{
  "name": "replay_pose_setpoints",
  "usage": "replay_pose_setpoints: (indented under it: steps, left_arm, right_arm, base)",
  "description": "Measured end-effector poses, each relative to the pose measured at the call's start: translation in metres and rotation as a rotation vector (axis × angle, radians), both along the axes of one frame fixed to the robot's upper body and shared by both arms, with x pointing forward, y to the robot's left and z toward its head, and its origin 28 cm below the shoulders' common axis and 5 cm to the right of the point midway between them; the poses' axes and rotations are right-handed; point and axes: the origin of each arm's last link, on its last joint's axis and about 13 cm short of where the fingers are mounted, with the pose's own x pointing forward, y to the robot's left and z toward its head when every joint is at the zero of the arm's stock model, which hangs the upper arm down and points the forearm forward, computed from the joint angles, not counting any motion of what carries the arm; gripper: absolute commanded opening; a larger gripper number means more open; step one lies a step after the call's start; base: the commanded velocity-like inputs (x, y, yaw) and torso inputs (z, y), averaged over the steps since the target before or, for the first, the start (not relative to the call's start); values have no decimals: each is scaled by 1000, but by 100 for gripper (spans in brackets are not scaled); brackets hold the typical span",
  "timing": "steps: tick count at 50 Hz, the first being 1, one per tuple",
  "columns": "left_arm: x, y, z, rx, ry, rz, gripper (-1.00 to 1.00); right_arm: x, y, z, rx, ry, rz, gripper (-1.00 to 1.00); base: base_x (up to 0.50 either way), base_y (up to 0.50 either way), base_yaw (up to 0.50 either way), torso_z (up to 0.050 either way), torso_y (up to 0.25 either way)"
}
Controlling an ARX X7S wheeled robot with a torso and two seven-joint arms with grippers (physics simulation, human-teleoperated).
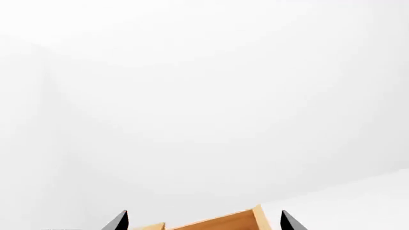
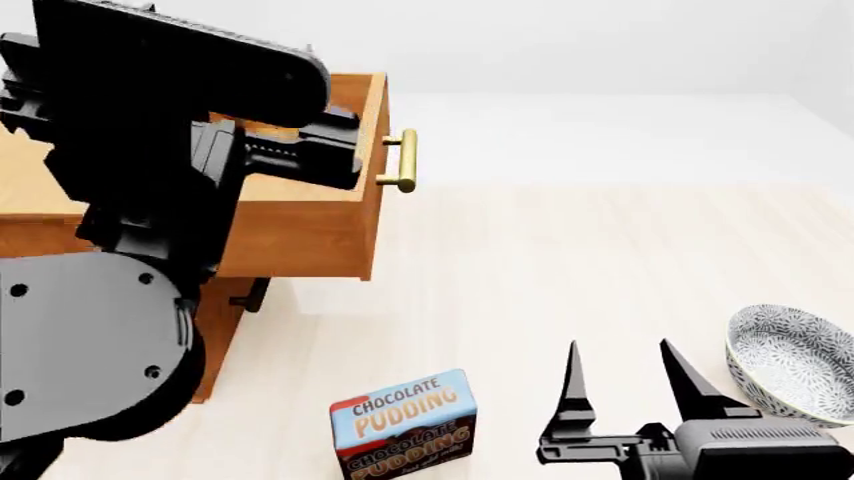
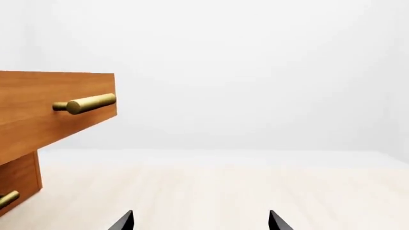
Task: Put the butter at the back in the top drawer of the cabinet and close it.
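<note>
The cabinet (image 2: 30,190) stands at the left with its top drawer (image 2: 314,225) pulled out, brass handle (image 2: 404,160) facing right. My left arm reaches over this drawer and hides most of its inside. In the left wrist view my left gripper (image 1: 204,221) is open, nothing between its fingertips, with a corner of the wooden drawer wall (image 1: 230,222) below them. My right gripper (image 2: 618,352) hovers open and empty low over the floor at the front right. The right wrist view shows the top drawer (image 3: 38,112) off to one side of the open right gripper (image 3: 200,220). The butter is out of view.
A brown-and-blue chocolate pudding box (image 2: 403,425) stands on the floor at the front, left of my right gripper. A patterned bowl (image 2: 790,362) sits at the right edge. A lower drawer (image 3: 19,184) with its own handle is shut beneath the top one.
</note>
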Motion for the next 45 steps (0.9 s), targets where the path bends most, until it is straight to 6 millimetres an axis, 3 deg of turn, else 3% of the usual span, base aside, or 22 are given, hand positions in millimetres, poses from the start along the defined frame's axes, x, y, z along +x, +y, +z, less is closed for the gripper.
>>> replay_pose_setpoints:
  steps: [8,15,35,45]
  left_arm:
    - [-19,27,-40,-9,-30,0,100]
    - [-32,40,-62,-11,-36,-16,100]
    - [-48,56,-83,-17,-25,-68,100]
    - [-48,57,-89,-24,-14,-84,100]
  right_arm:
    - [2,1,12,35,20,-102,100]
    - [5,5,20,78,55,-271,100]
    - [7,7,38,313,243,-858,100]
    - [5,3,47,404,386,-1015,100]
  base:
    - [0,0,0,0,0]
    - [0,0,0,0,0]
    - [0,0,0,0,0]
    - [0,0,0,0,0]
